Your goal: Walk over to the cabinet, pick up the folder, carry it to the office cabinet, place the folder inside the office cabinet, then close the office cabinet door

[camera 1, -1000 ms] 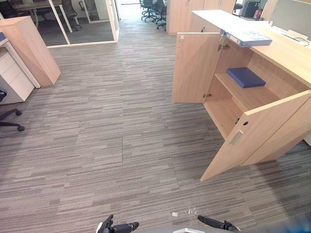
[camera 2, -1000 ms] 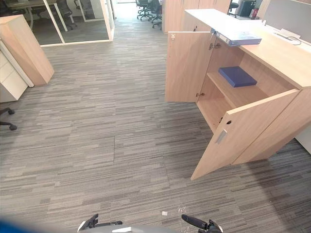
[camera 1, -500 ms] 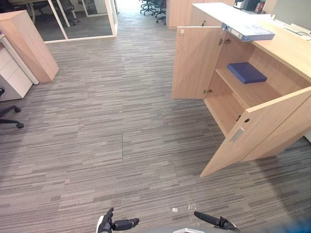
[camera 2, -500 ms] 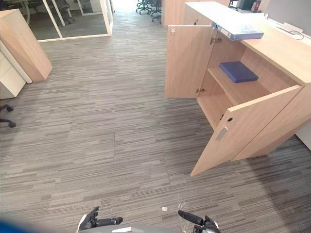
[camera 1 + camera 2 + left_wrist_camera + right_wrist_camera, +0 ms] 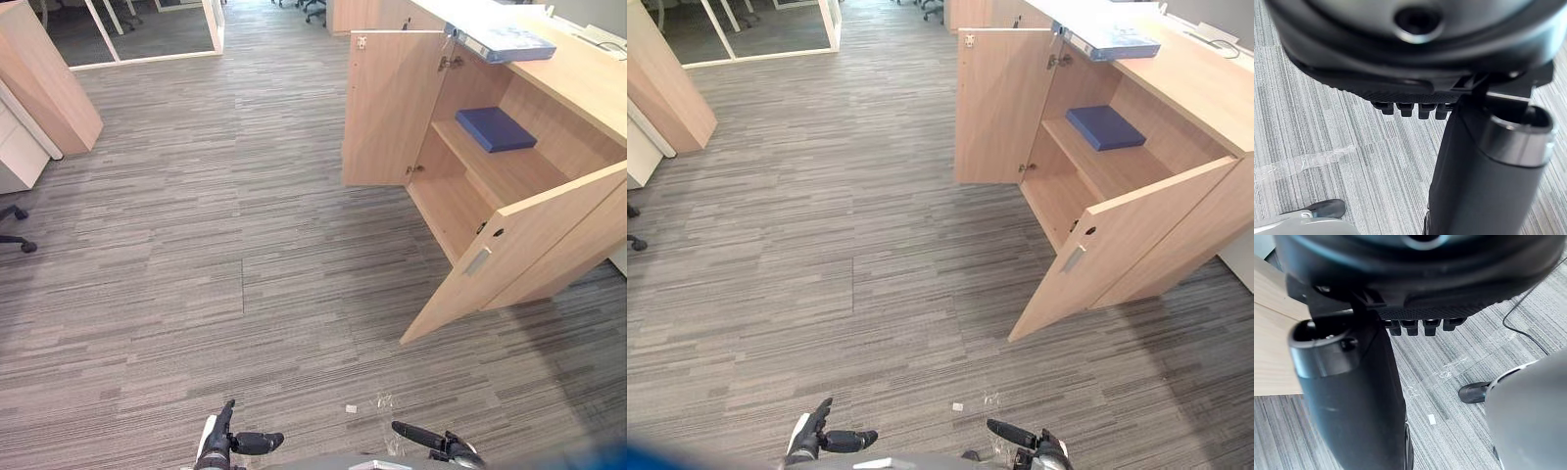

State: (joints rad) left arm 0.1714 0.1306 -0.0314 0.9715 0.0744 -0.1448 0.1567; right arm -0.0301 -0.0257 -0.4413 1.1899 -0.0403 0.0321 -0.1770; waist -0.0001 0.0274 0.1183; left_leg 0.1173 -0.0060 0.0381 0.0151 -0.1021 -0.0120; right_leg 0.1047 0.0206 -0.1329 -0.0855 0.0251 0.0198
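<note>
Left hand [image 5: 227,446]: low at the near edge of the head view, over the grey striped carpet [image 5: 196,245]; in its wrist view the fingers [image 5: 1410,108] hang loose and fairly straight and the thumb [image 5: 1484,171] stands out to the side; nothing in it
Right hand [image 5: 431,443]: low at the near edge too, well apart from the left hand; fingers [image 5: 1422,325] relaxed, thumb [image 5: 1352,396] out; nothing in it
Light blue folder [image 5: 502,41]: lies flat on top of the office cabinet [image 5: 578,88], at the front edge above the open bay; well apart from both hands
Dark blue folder [image 5: 495,127]: flat on the shelf [image 5: 500,176] inside the office cabinet
Far door [image 5: 390,108]: swung wide open, standing roughly square to the cabinet front
Near door [image 5: 519,245]: open, angled out over the carpet, with a silver handle [image 5: 477,260] on its outer face
Floor bits: a small white scrap [image 5: 351,408] and a strip of clear tape [image 5: 384,403] just beside it, on the carpet between the two hands and slightly beyond them
Left of room: a light wood cabinet [image 5: 44,88] with a white drawer unit [image 5: 15,147] beside it; an office chair base [image 5: 15,240] on the carpet nearer the robot
Far end: a glass partition [image 5: 147,29] with a white frame, beyond the wood cabinet
</note>
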